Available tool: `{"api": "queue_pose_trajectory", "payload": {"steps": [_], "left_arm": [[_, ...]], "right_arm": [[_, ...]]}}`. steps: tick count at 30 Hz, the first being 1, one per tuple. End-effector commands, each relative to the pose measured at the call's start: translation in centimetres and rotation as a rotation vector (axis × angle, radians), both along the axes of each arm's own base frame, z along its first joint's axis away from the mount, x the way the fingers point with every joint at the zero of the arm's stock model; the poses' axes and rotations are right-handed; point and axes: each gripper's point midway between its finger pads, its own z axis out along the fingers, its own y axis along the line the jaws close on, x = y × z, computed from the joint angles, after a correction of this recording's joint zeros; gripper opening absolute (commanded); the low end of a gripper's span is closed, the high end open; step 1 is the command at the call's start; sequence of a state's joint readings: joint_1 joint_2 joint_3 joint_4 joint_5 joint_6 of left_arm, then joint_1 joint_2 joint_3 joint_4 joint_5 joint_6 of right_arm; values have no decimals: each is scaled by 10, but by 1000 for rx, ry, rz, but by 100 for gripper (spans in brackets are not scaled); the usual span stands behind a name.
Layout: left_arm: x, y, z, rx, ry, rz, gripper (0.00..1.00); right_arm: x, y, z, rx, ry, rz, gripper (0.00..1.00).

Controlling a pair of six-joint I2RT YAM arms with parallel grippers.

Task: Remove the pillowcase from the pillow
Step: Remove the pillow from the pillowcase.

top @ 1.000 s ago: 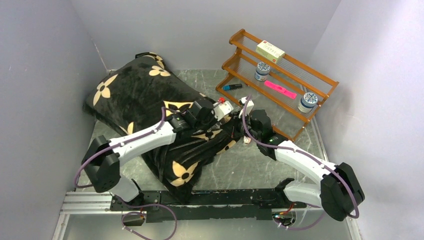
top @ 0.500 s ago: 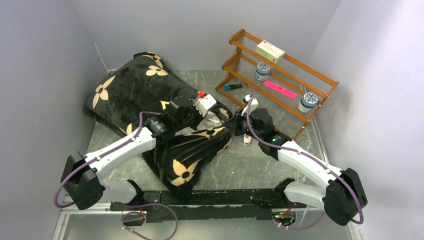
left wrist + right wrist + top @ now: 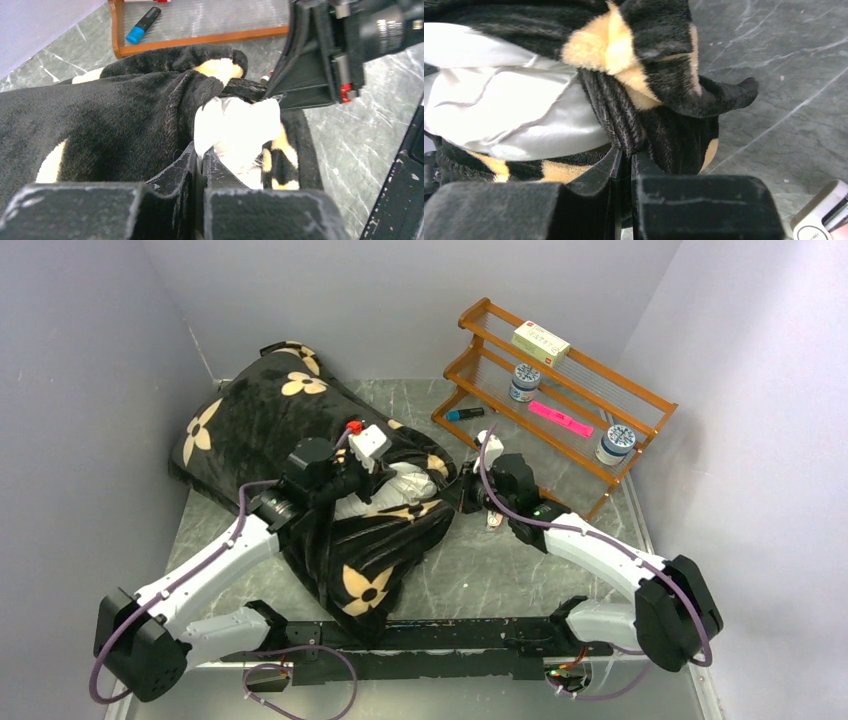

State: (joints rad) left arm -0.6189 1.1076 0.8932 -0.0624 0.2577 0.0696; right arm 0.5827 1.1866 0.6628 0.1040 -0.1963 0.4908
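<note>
- Looks early in the job: shows only one white corner of pillow (image 3: 400, 483), poking from the open mouth of pillowcase (image 3: 280, 430) near table centre.
- Leaves approx. all the rest of the pillow inside the black flowered cover, judging by the plump bulk.
- Lies diag. across the L half of the table, closed end toward the back L corner, mouth toward the middle, betw. the two arms.
- L gripper (image 3: 201, 157): pressed together right where the cover's hem meets the white corner; can't tell which of the two it nips.
- R gripper (image 3: 625, 155): pinching the ribbed black hem of the cover at the mouth, on the side opp. the L one, white corner just beside it.
- Left to do, prob.: hold one layer, drag the other away, work the cover down the full length till the pillow lies bare and apart.
- Risk, as a guess: plush bunches at the mouth and drags the pillow along.
- Surface: grey-green marbled table (image 3: 500, 570), hard and smooth-looking, alum. rail at the near edge w/ the arm bases.
- Room: plain pale lilac-grey walls (image 3: 400, 300) closing in L, back and R.
- Back R: wooden two-tier rack (image 3: 660, 412) w/ a box (image 3: 541, 342), two jars (image 3: 524, 381) (image 3: 615, 443), a pink marker (image 3: 560, 418); blue-capped marker (image 3: 464, 414) at its L end.
</note>
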Motion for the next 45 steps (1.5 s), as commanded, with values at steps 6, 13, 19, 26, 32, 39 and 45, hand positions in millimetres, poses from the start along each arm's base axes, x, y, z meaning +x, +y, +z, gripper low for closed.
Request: {"api": "queue_pose_trajectory", "payload": {"steps": [6,13,19,26,32,39,45], "left_arm": [[-19,25,123,-248,-378,-28,5],[-9,17,107,-221,-320,-35,5],[10,18,89,-181,-236,38,5],[16,18,81,-170,-213,58,5],[20,19,76,-150,-204,68,5],[26,14,63,-119,-154,65,5],[27,12,60,-113,-146,58,5]], "right_arm": [[26,-54,-54,-280,86,-155,0],[31,-42,5,-181,-98,-100,42],[15,-53,41,-177,-237,-71,83],[-4,-64,76,-185,-348,-41,100],[-23,-47,103,-120,-416,95,100],[-42,-4,114,-102,-457,290,100],[-67,45,117,-148,-546,376,100]]}}
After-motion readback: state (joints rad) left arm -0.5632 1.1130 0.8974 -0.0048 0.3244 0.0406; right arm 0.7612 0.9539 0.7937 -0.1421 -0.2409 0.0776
